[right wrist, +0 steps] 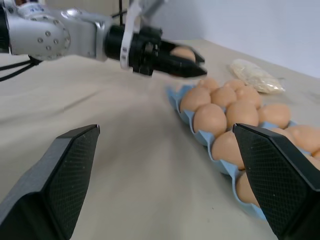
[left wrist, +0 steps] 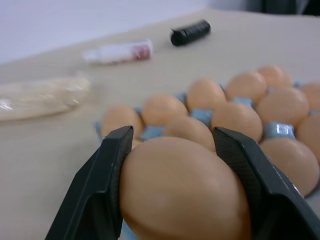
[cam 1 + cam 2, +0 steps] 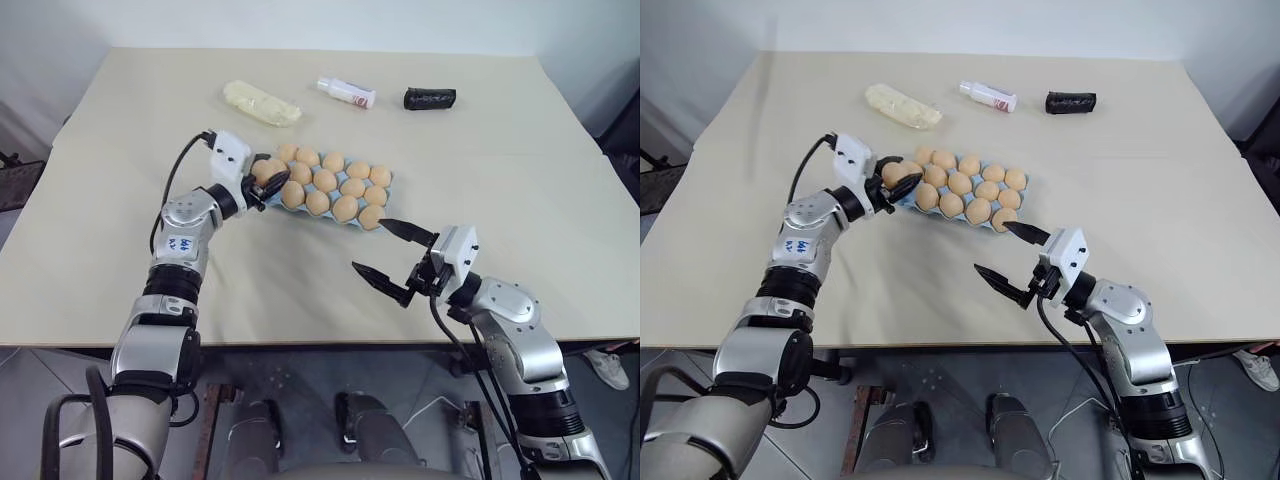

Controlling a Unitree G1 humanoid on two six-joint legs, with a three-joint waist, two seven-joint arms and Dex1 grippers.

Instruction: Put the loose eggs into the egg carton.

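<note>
The light blue egg carton [image 3: 393,182] lies mid-table with several tan-orange eggs [image 3: 325,180] seated in its cups. My left gripper [image 3: 268,180] is shut on one loose egg [image 2: 182,190] and holds it level just above the carton's left end. From the right wrist view, that egg [image 1: 182,52] shows between the black fingers, over the carton's end [image 1: 225,167]. My right gripper [image 3: 372,245] stands open and holds nothing, low over the table in front of the carton's right end.
A pale yellow lumpy package [image 3: 262,103], a white bottle [image 3: 346,92] and a black roll [image 3: 430,98] lie in a row behind the carton. The table's front edge [image 3: 300,345] runs just below my right gripper.
</note>
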